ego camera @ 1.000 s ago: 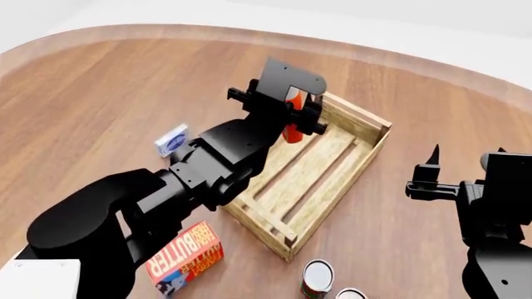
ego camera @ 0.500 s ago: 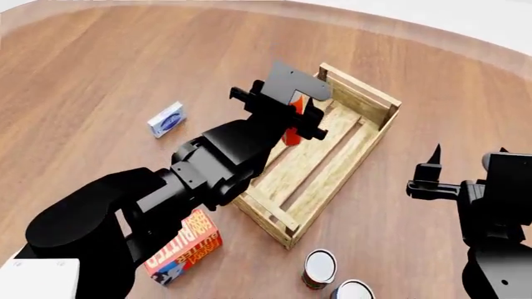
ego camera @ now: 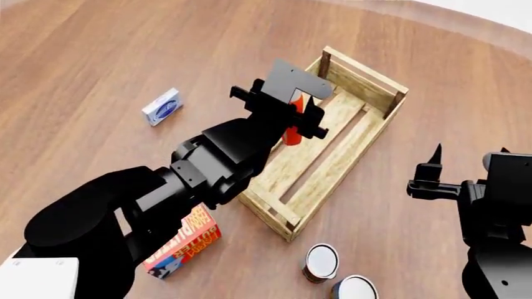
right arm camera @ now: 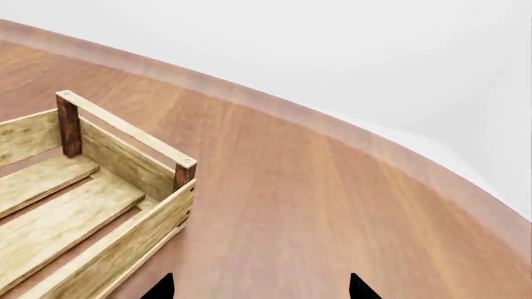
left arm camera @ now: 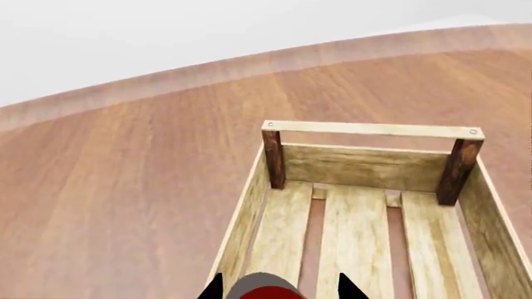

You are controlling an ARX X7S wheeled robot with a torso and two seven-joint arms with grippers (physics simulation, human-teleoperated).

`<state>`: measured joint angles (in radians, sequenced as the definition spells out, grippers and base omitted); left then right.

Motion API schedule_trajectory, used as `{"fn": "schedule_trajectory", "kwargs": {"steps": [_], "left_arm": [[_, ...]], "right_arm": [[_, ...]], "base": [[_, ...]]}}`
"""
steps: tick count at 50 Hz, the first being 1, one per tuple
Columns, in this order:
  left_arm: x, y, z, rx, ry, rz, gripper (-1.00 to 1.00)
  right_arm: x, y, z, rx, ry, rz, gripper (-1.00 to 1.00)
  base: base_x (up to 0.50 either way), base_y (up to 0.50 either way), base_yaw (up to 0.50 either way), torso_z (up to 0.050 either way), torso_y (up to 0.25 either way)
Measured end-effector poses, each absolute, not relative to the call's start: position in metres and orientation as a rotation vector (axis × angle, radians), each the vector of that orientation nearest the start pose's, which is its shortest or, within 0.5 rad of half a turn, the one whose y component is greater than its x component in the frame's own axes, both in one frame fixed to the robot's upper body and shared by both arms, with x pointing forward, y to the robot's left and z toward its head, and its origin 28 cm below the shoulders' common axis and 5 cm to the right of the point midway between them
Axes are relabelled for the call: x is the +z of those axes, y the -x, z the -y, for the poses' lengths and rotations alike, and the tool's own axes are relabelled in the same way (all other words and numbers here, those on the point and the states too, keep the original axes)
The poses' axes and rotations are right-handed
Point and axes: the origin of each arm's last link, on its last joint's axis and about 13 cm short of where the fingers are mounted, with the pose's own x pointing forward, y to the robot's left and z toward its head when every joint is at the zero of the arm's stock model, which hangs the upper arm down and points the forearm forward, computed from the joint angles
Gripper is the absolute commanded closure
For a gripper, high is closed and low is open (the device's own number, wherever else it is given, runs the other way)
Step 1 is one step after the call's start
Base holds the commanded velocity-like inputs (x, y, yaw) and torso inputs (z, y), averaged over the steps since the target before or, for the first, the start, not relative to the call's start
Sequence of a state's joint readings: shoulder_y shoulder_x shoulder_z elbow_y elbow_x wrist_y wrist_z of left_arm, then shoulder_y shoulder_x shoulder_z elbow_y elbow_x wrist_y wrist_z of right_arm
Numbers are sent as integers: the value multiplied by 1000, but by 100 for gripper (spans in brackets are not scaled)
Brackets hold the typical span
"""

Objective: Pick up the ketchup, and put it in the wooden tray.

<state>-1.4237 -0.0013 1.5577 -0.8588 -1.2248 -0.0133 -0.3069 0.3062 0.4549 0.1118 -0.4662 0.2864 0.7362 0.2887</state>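
My left gripper [ego camera: 293, 118] is shut on the ketchup [ego camera: 293, 128], an orange-red bottle mostly hidden behind the gripper. It hangs over the near-left part of the wooden tray [ego camera: 375, 128], a pale slatted crate with corner posts. In the left wrist view the bottle's grey-white cap and red top [left arm camera: 264, 289] sit between the two dark fingertips, above the tray's slats [left arm camera: 357, 230]. My right gripper [ego camera: 434, 168] is open and empty, to the right of the tray. The right wrist view shows the tray's corner [right arm camera: 124, 180] and bare wood floor between its fingertips.
A red-orange butter box [ego camera: 184, 243] lies at the near left by my left arm. A small blue-and-white box [ego camera: 161, 106] lies further left. Two tin cans [ego camera: 321, 261] [ego camera: 353, 288] stand near the tray's near corner. The wooden surface curves to a white edge at the far right.
The head view has tilted, so the scene sits a little higher and the tray looks further right. My left gripper still holds the ketchup over the tray. The right arm has not moved.
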Motion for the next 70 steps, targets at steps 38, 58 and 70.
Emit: {"fn": "schedule_trajectory", "kwargs": {"steps": [38,58,70], "left_arm": [[182,-392,-85,-418,-289,-21,100],[175,-391,-85,-416,-293,-33,100],[173,-390,-86,-416,-298,-39,-100]], "right_arm": [[156,-242,195,-352,181,63,-100],[156,-241,195,-362,179,55,-100],[156,-241,195,-364,179,51,-100]], "base": [[0,0,0,0,0],[0,0,0,0,0],[0,0,0,0,0]]}}
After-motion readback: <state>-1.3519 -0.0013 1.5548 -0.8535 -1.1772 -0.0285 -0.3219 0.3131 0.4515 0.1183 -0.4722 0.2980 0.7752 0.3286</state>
